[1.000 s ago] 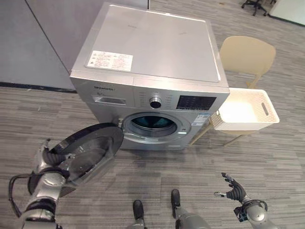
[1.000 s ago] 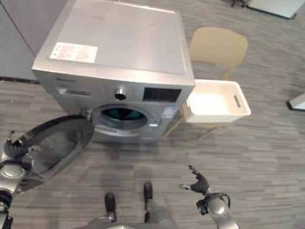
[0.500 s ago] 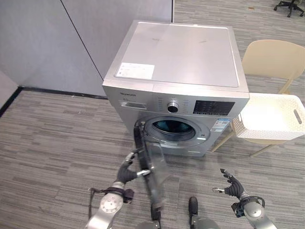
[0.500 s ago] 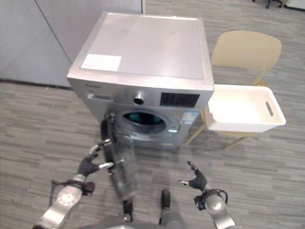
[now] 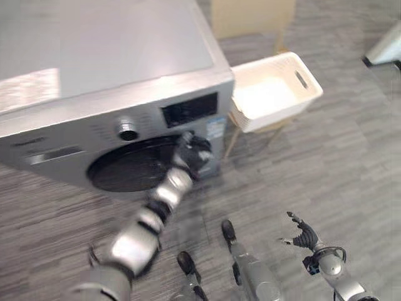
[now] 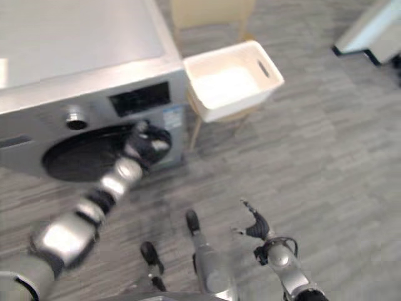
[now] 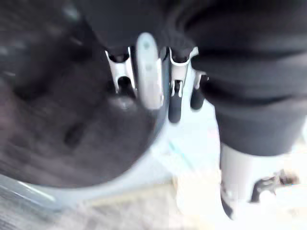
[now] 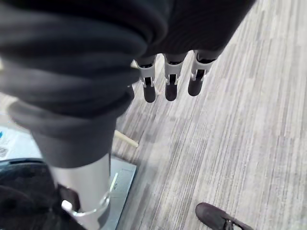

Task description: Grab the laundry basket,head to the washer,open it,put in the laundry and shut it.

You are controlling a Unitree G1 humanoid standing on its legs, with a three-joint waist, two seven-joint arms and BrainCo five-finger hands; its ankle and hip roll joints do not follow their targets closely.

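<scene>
- Silver front-loading washer (image 5: pixel 106 81) carries one white warning label near its top's left edge; print unreadable.
- Its one round dark glass door (image 5: pixel 135 170) lies flush against the front.
- Left hand (image 5: pixel 193 152), arm outstretched, presses the door's right rim; fingers straight.
- Right hand (image 5: pixel 302 236) hangs above the grey floor, fingers relaxed, grasping nothing.
- One white perforated plastic laundry basket (image 5: pixel 294 75) sits on a beige chair (image 5: pixel 250 15), beside the washer's right side.

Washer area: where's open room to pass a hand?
Bare floor right of the washer, around the open right hand. Tight between washer and basket on the chair; left hand presses the door.
</scene>
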